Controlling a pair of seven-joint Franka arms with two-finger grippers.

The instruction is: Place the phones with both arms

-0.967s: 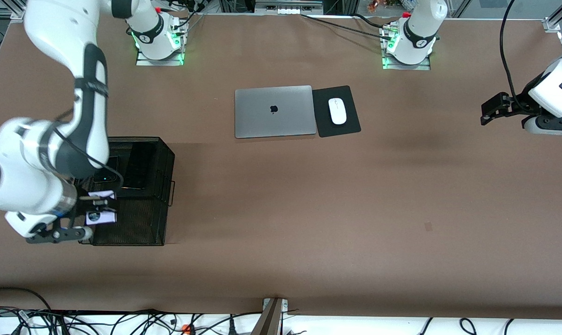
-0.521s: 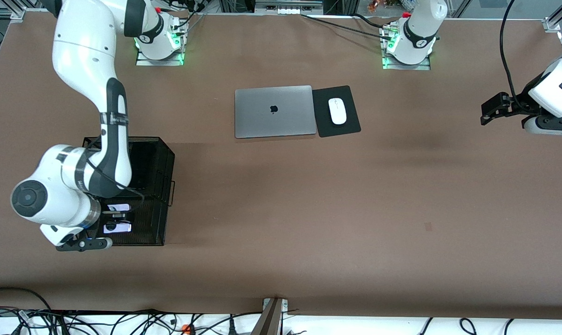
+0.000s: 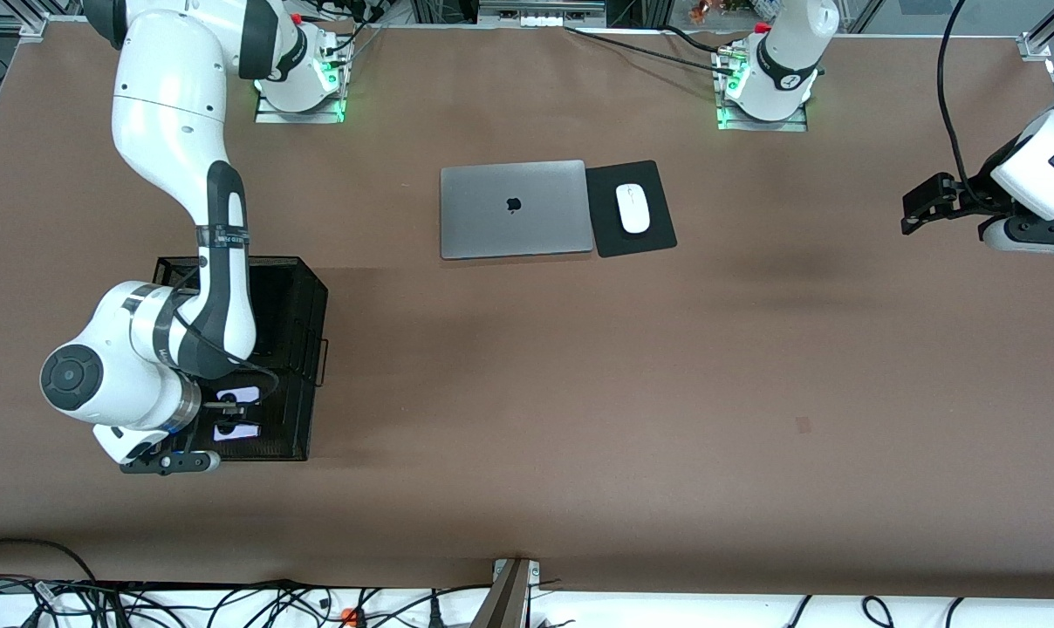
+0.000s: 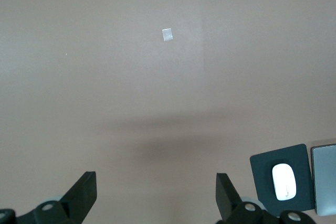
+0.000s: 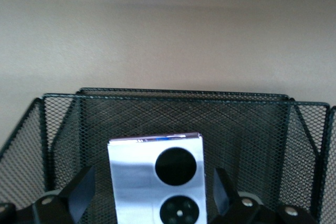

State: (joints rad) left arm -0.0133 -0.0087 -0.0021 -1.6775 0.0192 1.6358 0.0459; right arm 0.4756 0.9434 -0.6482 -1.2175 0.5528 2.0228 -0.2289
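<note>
low over the mesh basket (image 3: 304,349), right gripper (image 5: 149,195) fingers spread around lavender phone (image 5: 156,179), left gripper (image 4: 156,195) raised, open

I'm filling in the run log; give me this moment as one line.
right hand: open, inside mesh basket | lavender phone: between fingers, in basket | left hand: open, waiting over bare table
</note>
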